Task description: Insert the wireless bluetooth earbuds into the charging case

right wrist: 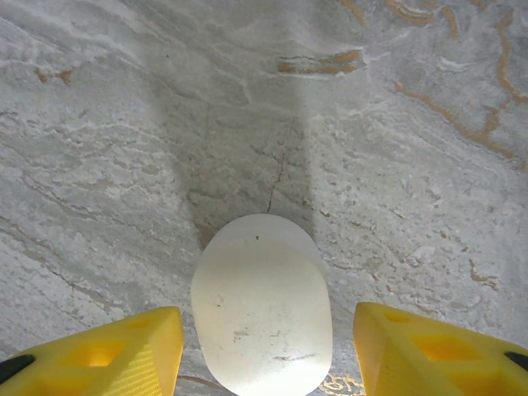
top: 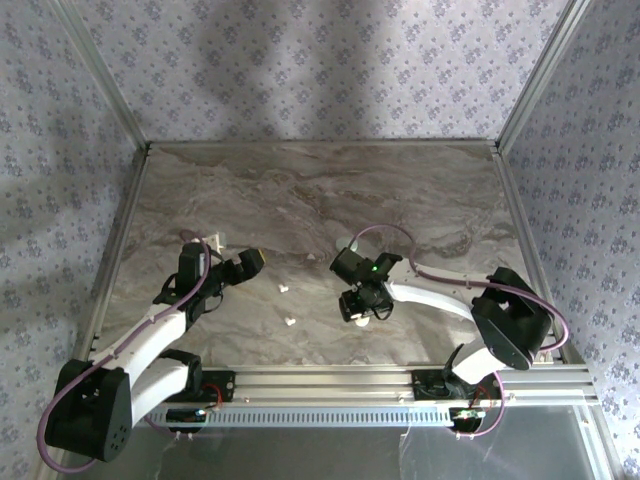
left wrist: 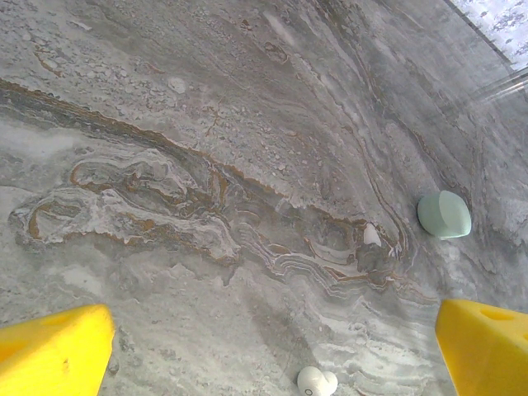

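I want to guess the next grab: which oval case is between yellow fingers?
The white oval case, between the right gripper's fingers; the mint oval case lies apart.

A small, rounded white earbud (left wrist: 317, 382) lay below and left of the mint oval case (left wrist: 444, 214), well apart from it. The mint oval case sat closed, smooth and pebble-like. A second tiny white bit (left wrist: 372, 236) (too small to make out clearly) lay near its left side. A white oval case (right wrist: 262, 305) lay flat and closed, faintly scuffed on top.
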`<action>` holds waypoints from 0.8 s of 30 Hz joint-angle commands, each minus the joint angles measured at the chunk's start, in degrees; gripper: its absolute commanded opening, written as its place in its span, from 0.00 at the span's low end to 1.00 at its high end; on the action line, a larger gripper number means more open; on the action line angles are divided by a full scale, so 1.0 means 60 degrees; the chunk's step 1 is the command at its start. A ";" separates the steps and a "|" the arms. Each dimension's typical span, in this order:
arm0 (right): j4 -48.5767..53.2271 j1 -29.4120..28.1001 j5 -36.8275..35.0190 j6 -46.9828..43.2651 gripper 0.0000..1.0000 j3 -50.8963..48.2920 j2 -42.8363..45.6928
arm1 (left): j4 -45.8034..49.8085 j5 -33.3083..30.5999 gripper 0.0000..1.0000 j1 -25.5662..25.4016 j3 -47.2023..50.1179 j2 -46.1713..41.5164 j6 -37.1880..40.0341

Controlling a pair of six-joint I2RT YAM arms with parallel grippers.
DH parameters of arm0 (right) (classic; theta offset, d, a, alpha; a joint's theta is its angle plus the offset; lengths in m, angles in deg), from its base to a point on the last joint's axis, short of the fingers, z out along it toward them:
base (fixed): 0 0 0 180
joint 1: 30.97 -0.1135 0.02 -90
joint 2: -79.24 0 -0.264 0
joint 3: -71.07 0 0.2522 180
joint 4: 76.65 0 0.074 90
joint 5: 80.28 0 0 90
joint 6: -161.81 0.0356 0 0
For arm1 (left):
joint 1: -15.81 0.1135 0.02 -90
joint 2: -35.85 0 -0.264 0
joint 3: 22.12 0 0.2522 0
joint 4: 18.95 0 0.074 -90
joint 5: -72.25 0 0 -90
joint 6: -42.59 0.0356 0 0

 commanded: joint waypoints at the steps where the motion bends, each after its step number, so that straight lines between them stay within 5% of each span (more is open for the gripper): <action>1: 0.0398 -0.0098 -0.0261 0.0127 0.58 -0.0017 0.0028 | -0.0274 0.0010 1.00 0.0043 0.0030 -0.0176 -0.0081; 24: 0.0334 -0.0168 -0.0232 0.0066 0.55 0.0057 -0.0401 | -0.0242 0.0010 1.00 0.0043 0.0033 -0.0249 -0.0085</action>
